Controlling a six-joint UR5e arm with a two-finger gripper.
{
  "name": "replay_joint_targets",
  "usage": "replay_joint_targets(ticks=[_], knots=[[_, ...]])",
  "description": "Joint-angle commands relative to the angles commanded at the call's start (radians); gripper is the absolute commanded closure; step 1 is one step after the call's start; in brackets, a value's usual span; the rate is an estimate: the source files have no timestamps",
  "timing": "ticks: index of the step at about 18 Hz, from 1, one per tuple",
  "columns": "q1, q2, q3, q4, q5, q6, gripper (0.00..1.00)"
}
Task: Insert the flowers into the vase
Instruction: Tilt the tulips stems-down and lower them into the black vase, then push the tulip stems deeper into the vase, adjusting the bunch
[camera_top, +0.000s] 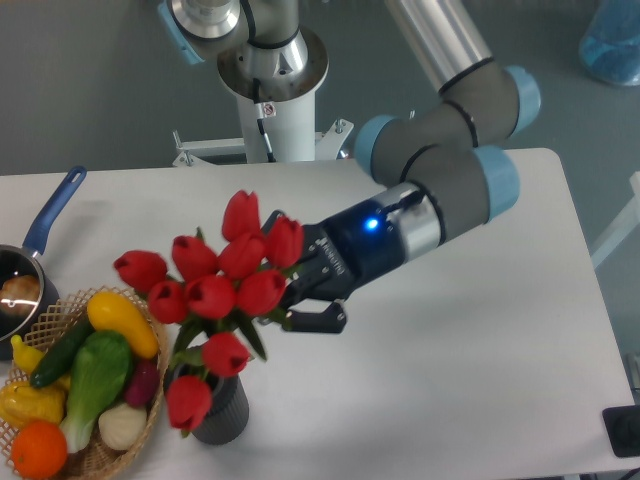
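My gripper holds the red tulip bunch (215, 285) up above the dark grey ribbed vase (228, 412) at the table's front left. One bud droops over the vase's front wall. My gripper (287, 270) is right behind the upper buds on their right side, pointing left. Its jaws are closed on the bunch, one dark finger (318, 319) below the buds and the other showing above them. The buds hide the space between the fingers, but the stems are pinched there.
A wicker basket (152, 408) of fruit and vegetables touches the vase's left side. A blue-handled saucepan (52, 212) sits at the far left edge. The arm's base column (272, 90) stands behind the table. The white table (450, 380) stretches to the right.
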Motion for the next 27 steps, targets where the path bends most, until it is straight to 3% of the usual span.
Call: replay_joint_targets(ticks=[5, 14, 20, 27], knots=[[-0.038, -0.023, 0.005, 0.0, -0.02, 0.009, 1.0], [-0.025, -0.025, -0.075, 0.0, -0.063, 0.063, 1.0], [-0.028, -0.08, -0.077, 0.0, -0.063, 0.132, 1.0], [-0.028, -0.104, -0.104, 0.0, -0.049, 0.144, 1.0]])
